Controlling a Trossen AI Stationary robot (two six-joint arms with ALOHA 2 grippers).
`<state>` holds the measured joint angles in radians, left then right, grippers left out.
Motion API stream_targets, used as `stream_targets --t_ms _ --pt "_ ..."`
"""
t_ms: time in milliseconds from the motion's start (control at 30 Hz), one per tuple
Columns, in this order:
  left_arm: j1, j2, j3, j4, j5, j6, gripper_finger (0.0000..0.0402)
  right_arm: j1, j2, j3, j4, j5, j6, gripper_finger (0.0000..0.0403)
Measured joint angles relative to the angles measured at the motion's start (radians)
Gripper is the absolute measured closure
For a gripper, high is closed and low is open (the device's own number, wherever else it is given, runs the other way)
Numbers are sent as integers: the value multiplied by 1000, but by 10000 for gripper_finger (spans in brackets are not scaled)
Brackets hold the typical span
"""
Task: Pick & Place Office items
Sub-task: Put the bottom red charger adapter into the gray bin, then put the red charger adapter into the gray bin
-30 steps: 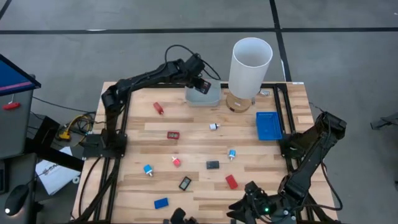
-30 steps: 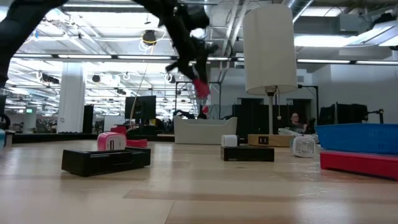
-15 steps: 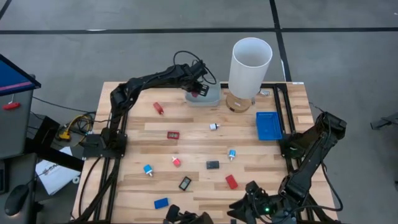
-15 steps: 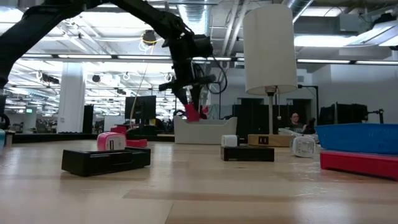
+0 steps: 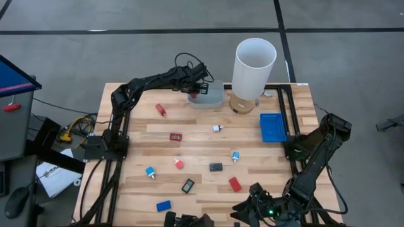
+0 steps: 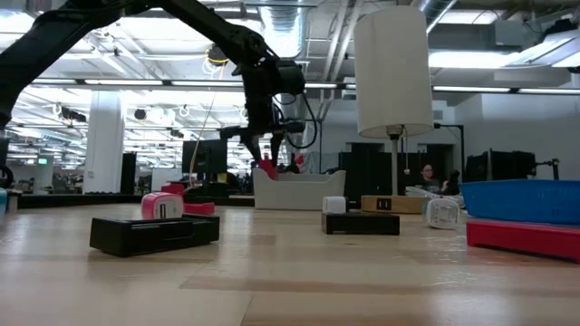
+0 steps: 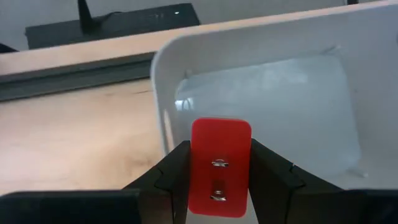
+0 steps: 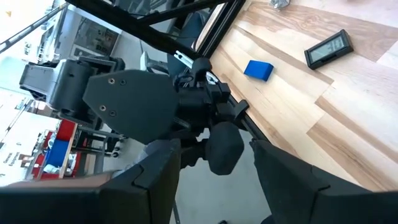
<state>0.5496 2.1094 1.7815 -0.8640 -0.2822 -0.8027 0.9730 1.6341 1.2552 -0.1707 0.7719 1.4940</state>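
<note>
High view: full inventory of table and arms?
shallow grey plastic tray: one, grey, far edge, middle
tall white cylinder: one, white, on a round wooden base, right of the grey tray
flat blue tray: one, blue, right side
small white-and-blue pieces: three, mid-table, near left
red blocks: three, near right, centre, far left
red framed rectangle: one, left of centre
black block: one, centre
black framed rectangle: one, near side
blue block: one, near left
flat red piece: one, held over the grey tray
left pincer: shut on the flat red piece
right pincer: open, off the near edge
</note>
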Motion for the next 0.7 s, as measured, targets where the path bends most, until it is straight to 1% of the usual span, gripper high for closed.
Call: stream_targets --t_ms 100,300,433,500,567,700 --pt "-3 0 -34 36 0 -18 283 0 0 0 -2 0 0 205" --pt "-5 -1 -54 64 -1 -18 282 1 0 0 -2 0 9 205" --pt "-3 -1 -57 77 -9 -18 235 1 0 0 -2 0 10 205" --pt "-1 -1 -58 83 -19 -17 222 1 0 0 -2 0 10 205" --pt "-1 -1 -58 91 -26 -17 220 1 0 0 -2 0 10 205" --pt "-1 -1 -58 121 -26 -16 233 1 0 0 -2 0 10 205"
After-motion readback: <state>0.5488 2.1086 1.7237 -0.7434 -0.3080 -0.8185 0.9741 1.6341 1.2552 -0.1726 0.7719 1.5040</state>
